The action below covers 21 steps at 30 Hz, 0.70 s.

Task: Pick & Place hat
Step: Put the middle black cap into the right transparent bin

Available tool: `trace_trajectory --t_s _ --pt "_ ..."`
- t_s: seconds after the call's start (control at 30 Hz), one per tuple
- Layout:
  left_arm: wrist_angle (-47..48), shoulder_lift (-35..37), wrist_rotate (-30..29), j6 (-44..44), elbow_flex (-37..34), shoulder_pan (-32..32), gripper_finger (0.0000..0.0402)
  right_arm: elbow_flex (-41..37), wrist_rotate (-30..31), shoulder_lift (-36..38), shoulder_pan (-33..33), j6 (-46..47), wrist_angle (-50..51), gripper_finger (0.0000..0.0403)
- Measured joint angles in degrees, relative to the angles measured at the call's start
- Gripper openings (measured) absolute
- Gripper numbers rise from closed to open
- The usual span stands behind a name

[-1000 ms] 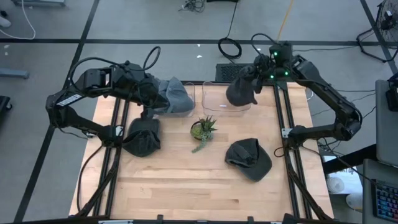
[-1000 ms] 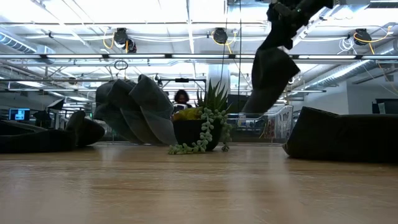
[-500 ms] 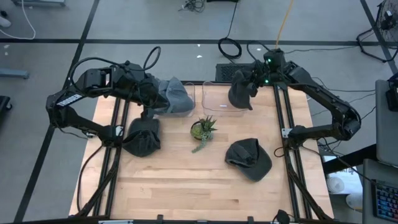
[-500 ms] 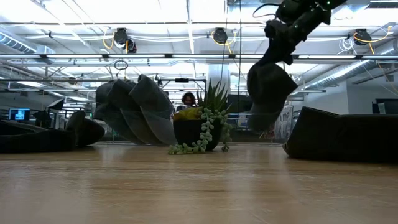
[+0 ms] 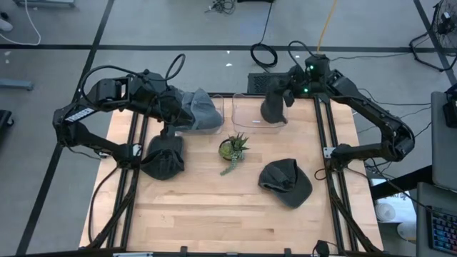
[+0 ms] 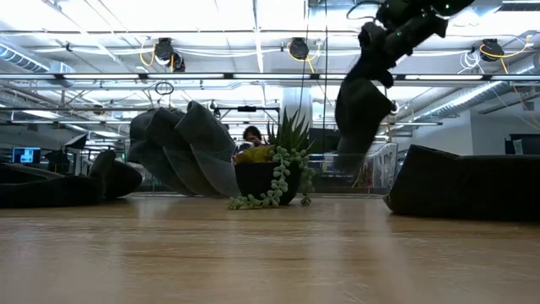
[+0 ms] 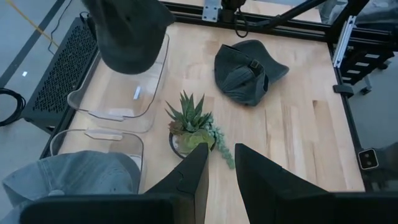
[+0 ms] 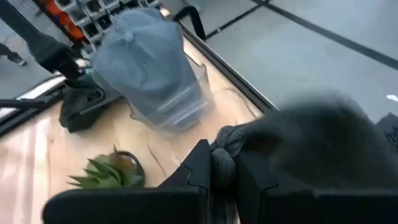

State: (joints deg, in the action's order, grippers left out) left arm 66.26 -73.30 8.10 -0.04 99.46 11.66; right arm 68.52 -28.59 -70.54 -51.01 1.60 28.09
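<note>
A dark grey hat hangs over the right clear bin at the table's far edge, with my right gripper shut on it. In the low view the hat reaches down to about the bin's rim. A lighter grey hat sits in the left clear bin. Just left of that bin, my left gripper is open with nothing between its fingers. Two more dark hats lie on the table, one at the left and one at the right. My right gripper pinches a bunched fold of the dark hat's cloth between its two fingers, at the hat's top end. The fingers slant downward from the table's far right. The hat hangs below them, clear of the table, over the right bin.
A small potted succulent with trailing stems stands at the table's middle, between the two lying hats. Black rails run along the table's left and right sides. A person shows in the room beyond the table.
My right gripper has gone down and a little toward the table's left with the dark hat, rolling its wrist. The hat, which hung slanted and spread, now hangs lower and narrower over the right bin.
</note>
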Motion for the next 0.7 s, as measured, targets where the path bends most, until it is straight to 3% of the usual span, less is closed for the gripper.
trace_trajectory --t_s 0.23,0.37,0.53,0.7 --pt "0.0 0.0 2.5 -0.1 0.0 0.0 0.0086 0.3 0.6 -0.1 0.2 1.9 5.5 0.0025" --pt "0.0 0.0 4.0 -0.1 0.0 0.0 0.0086 0.1 4.7 -0.1 0.3 1.3 8.9 0.0025" --pt "0.0 0.0 5.0 -0.1 0.0 0.0 0.0086 0.1 3.1 -0.1 0.4 2.7 8.3 0.0025" --pt "0.0 0.0 5.8 -0.3 0.0 0.0 0.0086 -1.2 11.1 -0.2 -0.1 2.0 8.5 0.0026"
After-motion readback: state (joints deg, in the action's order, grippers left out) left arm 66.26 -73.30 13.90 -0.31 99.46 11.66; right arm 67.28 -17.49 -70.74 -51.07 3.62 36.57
